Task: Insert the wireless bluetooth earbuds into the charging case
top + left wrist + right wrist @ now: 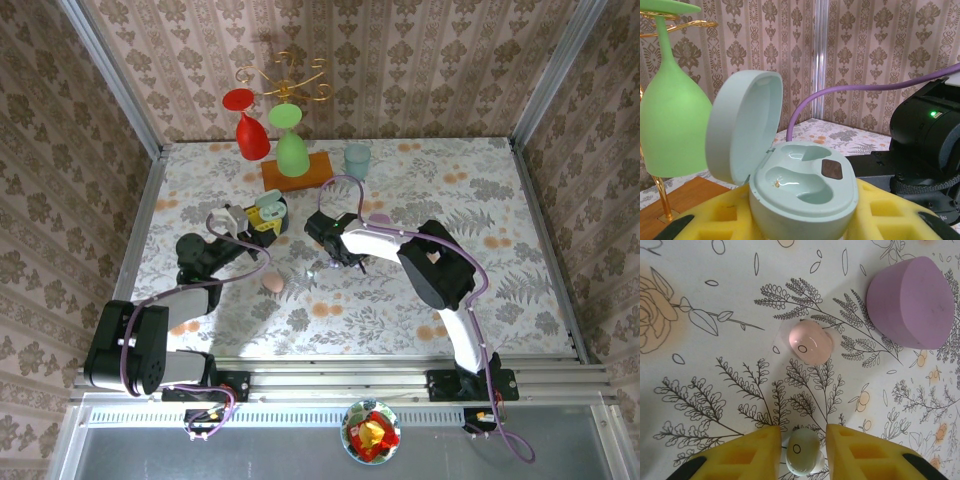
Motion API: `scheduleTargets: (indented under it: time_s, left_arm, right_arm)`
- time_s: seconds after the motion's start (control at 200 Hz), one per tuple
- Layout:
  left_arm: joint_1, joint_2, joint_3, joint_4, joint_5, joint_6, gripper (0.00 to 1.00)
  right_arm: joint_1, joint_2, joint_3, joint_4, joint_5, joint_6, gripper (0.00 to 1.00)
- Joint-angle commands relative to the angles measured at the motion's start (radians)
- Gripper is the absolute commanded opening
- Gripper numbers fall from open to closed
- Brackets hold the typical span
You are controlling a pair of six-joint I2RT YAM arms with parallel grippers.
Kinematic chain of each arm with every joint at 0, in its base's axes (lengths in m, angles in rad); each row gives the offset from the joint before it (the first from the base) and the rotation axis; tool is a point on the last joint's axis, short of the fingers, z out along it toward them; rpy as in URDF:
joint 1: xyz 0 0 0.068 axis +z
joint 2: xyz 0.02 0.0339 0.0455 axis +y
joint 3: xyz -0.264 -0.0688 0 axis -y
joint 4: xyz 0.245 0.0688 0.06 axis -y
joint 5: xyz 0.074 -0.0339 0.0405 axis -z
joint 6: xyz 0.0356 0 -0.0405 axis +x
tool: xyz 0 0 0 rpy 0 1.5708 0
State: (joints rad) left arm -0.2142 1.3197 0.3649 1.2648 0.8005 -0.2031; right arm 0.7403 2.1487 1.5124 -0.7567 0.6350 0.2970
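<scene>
My right claw (803,435) hangs narrowly spread over the floral desk (715,390), yellow pads (750,452) just beside a glossy whitish earbud (802,454). The slick, rounded bud could squirt out if I pinch off-centre. My left claw (802,217) pinches the open mint-green charging case (805,192). Its empty wells show in the left wrist view, while the right wrist view shows the gaps at the bud.

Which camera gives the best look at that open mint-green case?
The left wrist view: the mint case sits close, lid up, both wells visible and empty. In the top view it is a small pale speck at the left pincer.
</scene>
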Motion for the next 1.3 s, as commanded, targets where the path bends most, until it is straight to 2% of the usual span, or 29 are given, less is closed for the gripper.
scheduleTargets:
  time_s: [0.0,0.345,0.87,1.295]
  left_arm:
    - [0.006,-0.013,-0.006,0.025,0.023,0.008,0.35]
    - [0.006,-0.010,-0.004,0.026,0.027,0.007,0.35]
    - [0.006,-0.007,-0.005,0.027,0.032,0.005,0.35]
    - [-0.035,0.037,0.011,0.025,0.029,0.034,0.35]
  right_arm:
    - [0.004,0.024,0.026,-0.043,0.048,0.000,0.29]
    - [-0.006,0.028,0.026,-0.079,0.057,0.021,0.27]
    - [-0.024,-0.005,-0.002,-0.049,-0.002,0.023,0.21]
    - [-0.117,-0.286,-0.205,0.170,-0.322,0.047,0.21]
